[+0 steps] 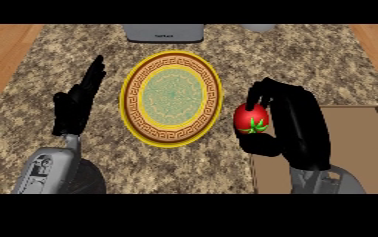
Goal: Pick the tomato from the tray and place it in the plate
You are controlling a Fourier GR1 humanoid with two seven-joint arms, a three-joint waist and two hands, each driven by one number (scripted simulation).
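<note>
One big speckled stone surface fills most of the view, brown and grey all over. Strips of wood show past its left and right edges.

Next in size is the plate. It is round, with a yellow rim, a brown ring with a key pattern, and a pale green middle. It lies flat in the middle of the surface, with nothing on it.

At the lower right is the tray, a flat brown thing that runs off the right side of the view. The right arm hides part of it.

At the top, a grey box-like thing sits at the far edge of the surface, partly cut off. A smaller pale grey thing shows beside it, to the right.

The right hand is black and comes up from the lower right. Its fingers curl over the top of the tomato and the thumb goes under it, so the hand is holding the tomato. The hand is over the tray's upper left part.

The left hand is on the left side, near the plate but not touching it. Its fingers are straight and point up, and it holds nothing.

The tomato is red with a green leafy star on it. It is in the right hand, just past the tray's left edge and just beside the plate's right rim, not in the plate.
</note>
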